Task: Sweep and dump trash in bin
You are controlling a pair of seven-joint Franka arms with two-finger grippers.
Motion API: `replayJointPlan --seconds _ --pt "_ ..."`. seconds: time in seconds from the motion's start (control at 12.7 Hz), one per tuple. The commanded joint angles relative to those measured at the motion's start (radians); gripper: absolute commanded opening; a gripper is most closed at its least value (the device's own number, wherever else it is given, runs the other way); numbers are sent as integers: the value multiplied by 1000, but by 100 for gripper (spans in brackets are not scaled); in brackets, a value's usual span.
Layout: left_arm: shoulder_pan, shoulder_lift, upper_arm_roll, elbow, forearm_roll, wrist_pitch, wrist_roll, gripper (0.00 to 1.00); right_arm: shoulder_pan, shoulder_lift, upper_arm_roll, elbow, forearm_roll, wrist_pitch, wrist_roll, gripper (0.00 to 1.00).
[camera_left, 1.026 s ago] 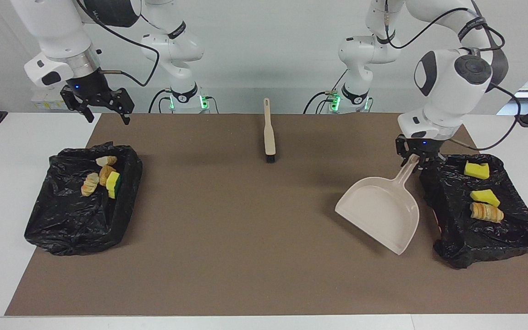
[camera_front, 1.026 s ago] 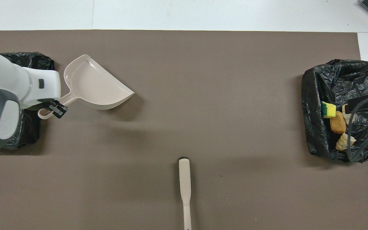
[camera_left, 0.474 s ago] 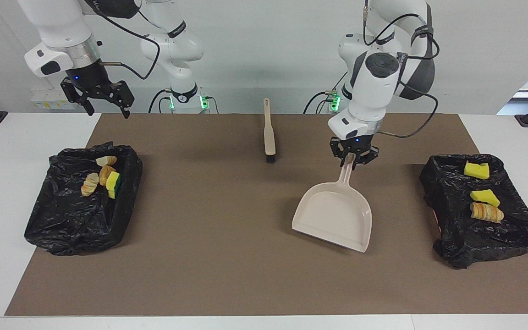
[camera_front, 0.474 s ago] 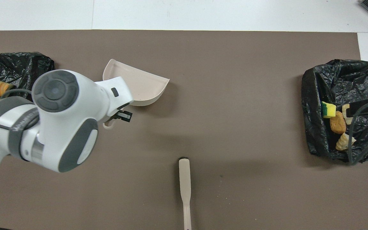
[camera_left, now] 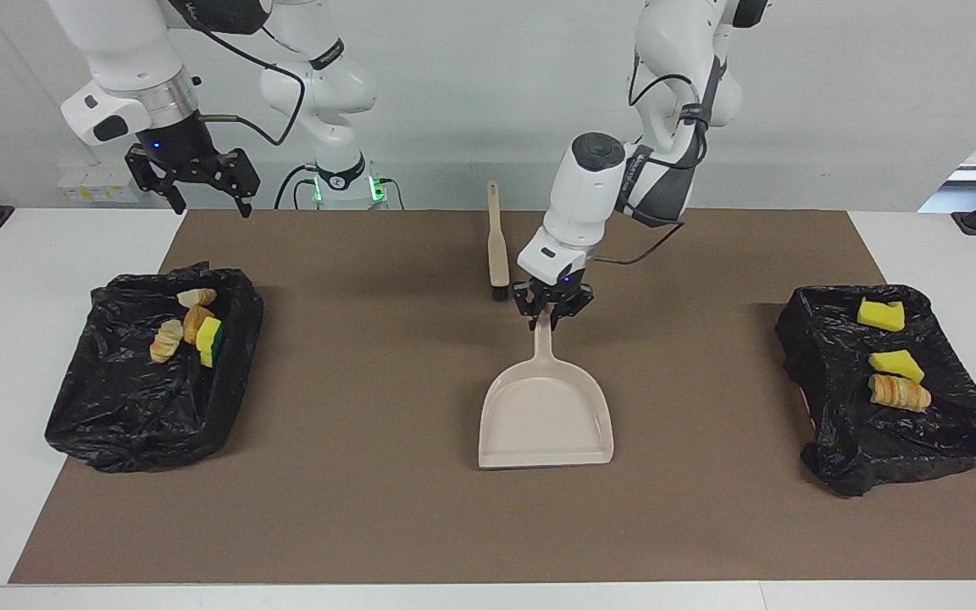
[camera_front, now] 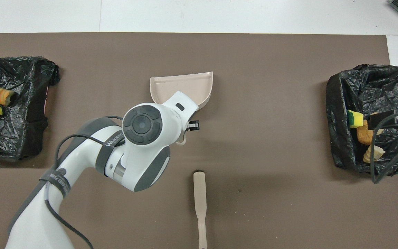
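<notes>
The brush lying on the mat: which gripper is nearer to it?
Left. The left gripper holds the dustpan handle right beside the brush; the right gripper hangs open at the right arm's end.

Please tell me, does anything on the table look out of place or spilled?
Nothing is spilled. The small yellow and golden-brown trash pieces all lie inside the two black bag-lined bins, none on the brown mat. The left gripper holds the empty beige plastic dustpan.

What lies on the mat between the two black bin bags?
In the facing view, the beige dustpan held by the left gripper and the brush lie between the bag with four chunks and the bag with three.
</notes>
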Motion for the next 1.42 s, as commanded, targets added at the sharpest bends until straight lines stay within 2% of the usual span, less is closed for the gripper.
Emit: replayJointPlan --seconds 0.0,0.47,0.63,0.87,0.95,1.11,1.18,1.34 --pt "-48 43 13 53 -27 8 -6 0 -3 -33 1 -42 5 -8 -31 100" --pt "-85 88 6 47 -32 -13 4 2 1 -38 2 -48 15 -13 -31 100" --pt "-88 88 6 44 -32 -42 1 15 1 -22 11 -28 -1 -13 -37 100" --pt "-87 79 8 50 -24 -84 0 45 0 42 15 62 -23 -97 -74 100" --pt "-82 76 10 51 -24 -97 0 53 0 50 15 68 -25 -96 -75 100" --pt "-75 47 13 51 3 -149 0 55 -2 60 15 68 -22 -88 -75 100" --pt "-71 16 16 50 11 -191 1 62 1 59 15 65 -18 -62 -63 100" --pt "-46 -19 19 47 52 -273 9 83 0 48 15 42 -12 -36 -39 100"
